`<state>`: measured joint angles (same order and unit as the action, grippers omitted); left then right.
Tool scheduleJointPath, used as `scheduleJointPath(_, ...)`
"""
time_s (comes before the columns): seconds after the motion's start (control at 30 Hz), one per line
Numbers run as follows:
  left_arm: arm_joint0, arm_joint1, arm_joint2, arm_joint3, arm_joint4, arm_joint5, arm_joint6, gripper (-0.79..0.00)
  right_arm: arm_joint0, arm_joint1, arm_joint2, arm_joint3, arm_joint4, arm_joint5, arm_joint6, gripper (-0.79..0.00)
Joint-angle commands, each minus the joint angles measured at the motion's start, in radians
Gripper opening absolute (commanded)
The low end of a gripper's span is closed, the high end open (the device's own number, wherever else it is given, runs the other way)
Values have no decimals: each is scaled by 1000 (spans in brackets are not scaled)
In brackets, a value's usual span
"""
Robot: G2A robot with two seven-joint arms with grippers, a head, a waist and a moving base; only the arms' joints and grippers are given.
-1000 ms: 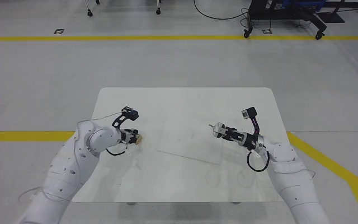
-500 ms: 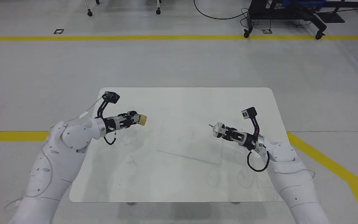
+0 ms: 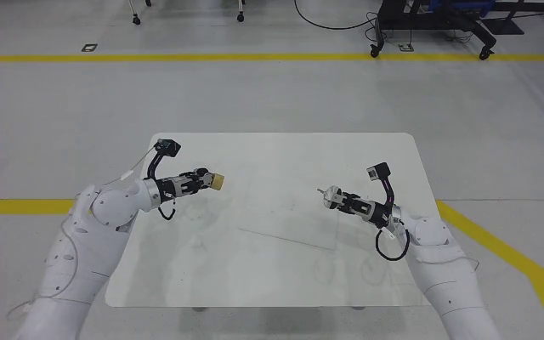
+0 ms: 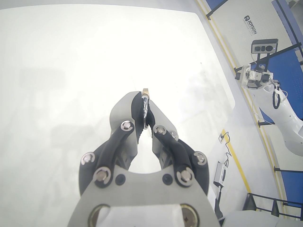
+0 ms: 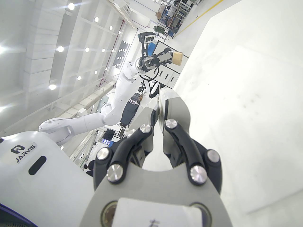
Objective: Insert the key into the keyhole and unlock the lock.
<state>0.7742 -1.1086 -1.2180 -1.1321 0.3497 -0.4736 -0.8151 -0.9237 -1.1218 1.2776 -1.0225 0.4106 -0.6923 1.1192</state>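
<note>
Left gripper [image 4: 144, 100]: narrowed down onto the lock [image 3: 218, 180]. Its pads [image 4: 138, 106] pinch the silver shackle [image 4: 144, 113], and the brass body sticks out past the fingertips.
Lock, place: above the table [image 3: 340, 153], over its left half and clear of the surface, with the body pointing towards the table's middle.
Right gripper [image 3: 330, 197]: drawn almost closed on a thin piece of metal. This is probably the key [image 3: 320, 192], though too little of it shows to be sure.
Key, place: above the table's right half, tip towards the table's middle, well apart from the lock.
Keyhole: I cannot tell which face of the body carries it, nor whether that face is turned to the key.
Step in hand: by my reading both parts are grasped and lifted, the two have yet to be brought together over the table's middle, and nothing is inserted.
Risk, swing: held only by the shackle, the body may pivot when the key pushes on it, so the tip skates off the brass.
Risk, aim: a small tilt between key and slot would jam the entry.
Risk, slip: the key's flat head may rotate between the pads under the turning load, or drop to the table.
</note>
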Motion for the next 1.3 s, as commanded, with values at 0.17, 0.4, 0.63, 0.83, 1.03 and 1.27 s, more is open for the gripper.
scheduleJointPath(0.17,0,0,0,0,0,0,0,-785,0,0,0,0,0,0,0,-785)
scheduleJointPath(0.4,10,-20,34,-16,-92,16,107,-785,-18,-11,-25,-33,44,70,-74,-785)
scheduleJointPath(0.63,-87,-102,190,179,-475,-41,82,-785,5,-46,-89,42,204,120,-131,-785)
scheduleJointPath(0.83,-110,-116,209,216,-538,-38,67,-785,4,-48,-79,63,247,106,-122,-785)
scheduleJointPath(1.03,-81,-117,213,138,-462,-51,170,-785,-2,-55,-83,38,302,165,-153,-785)
scheduleJointPath(1.27,-37,-148,271,66,-476,-144,278,-785,67,-102,-147,70,475,309,-256,-785)
